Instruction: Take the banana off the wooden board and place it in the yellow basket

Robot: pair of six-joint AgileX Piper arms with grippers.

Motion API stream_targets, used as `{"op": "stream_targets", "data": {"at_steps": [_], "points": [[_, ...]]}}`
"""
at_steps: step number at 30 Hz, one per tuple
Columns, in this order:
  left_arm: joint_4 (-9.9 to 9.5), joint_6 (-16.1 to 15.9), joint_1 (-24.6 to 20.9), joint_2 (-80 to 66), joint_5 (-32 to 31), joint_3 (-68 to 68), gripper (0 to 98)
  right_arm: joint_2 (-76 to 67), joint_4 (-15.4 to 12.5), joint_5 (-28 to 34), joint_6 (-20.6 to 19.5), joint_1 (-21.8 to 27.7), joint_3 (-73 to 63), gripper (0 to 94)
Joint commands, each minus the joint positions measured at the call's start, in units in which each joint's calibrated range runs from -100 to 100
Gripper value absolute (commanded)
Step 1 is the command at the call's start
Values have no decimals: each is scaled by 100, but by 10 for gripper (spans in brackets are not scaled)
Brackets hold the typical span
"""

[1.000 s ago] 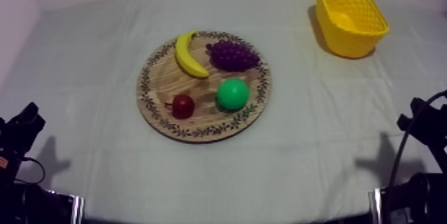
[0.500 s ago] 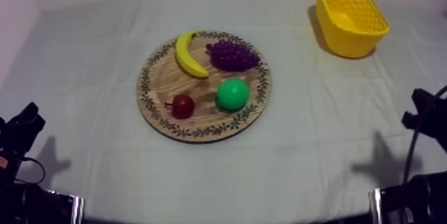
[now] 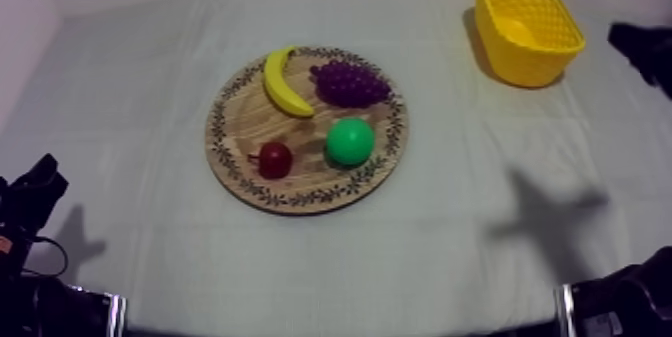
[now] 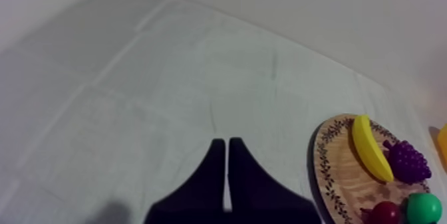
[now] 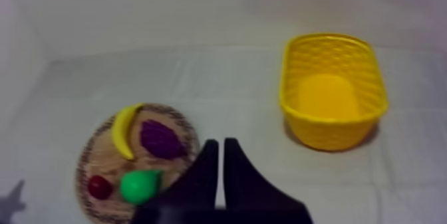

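The yellow banana (image 3: 283, 83) lies at the back left of the round wooden board (image 3: 232, 151), beside the purple grapes (image 3: 349, 83). The yellow basket (image 3: 520, 61) stands at the far right with nothing in it. My right gripper (image 3: 625, 37) hangs high at the right edge, just right of the basket; in the right wrist view its fingers (image 5: 219, 145) lie together, shut on nothing, above the cloth between the board (image 5: 90, 163) with the banana (image 5: 123, 130) and the basket (image 5: 330, 37). My left gripper (image 3: 35, 186) rests low at the left, shut (image 4: 227, 143), with the banana (image 4: 370, 148) off to its side.
A green pear (image 3: 350, 141) and a small red fruit (image 3: 275, 159) sit on the near half of the board. The right arm's shadow falls on the cloth at the lower right. Open cloth lies between board and basket.
My right arm has lifted from the lower right edge to the upper right beside the basket, and its shadow has spread over the cloth. The left arm and the fruit have stayed put.
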Motion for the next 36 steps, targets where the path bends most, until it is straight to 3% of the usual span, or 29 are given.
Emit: {"op": "stream_targets", "data": {"at_steps": [1, 5, 8, 15, 24, 31, 36], "points": [[-3, 2, -1, -5, 0, -1, 1, 668, -76, -78, -30, -265, -794, 26], [-3, 2, -1, -5, 0, -1, 1, 1365, -309, -237, 86, -363, -1516, 43], [-3, 2, -1, -5, 0, -1, 1, 1881, -299, -270, 32, -481, -2066, 50], [-3, 2, -1, -5, 0, -1, 1, 2782, 129, -342, -440, -1051, -2824, 58], [-3, 2, -1, -5, 0, -1, 1, 3965, 900, -807, -1240, -1722, -2959, 67], [-3, 2, -1, -5, 0, -1, 1, 4826, 1239, -1151, -1472, -2065, -2935, 68], [-3, 2, -1, -5, 0, -1, 1, 5524, 1154, -1340, -1335, -2159, -3114, 65]]}}
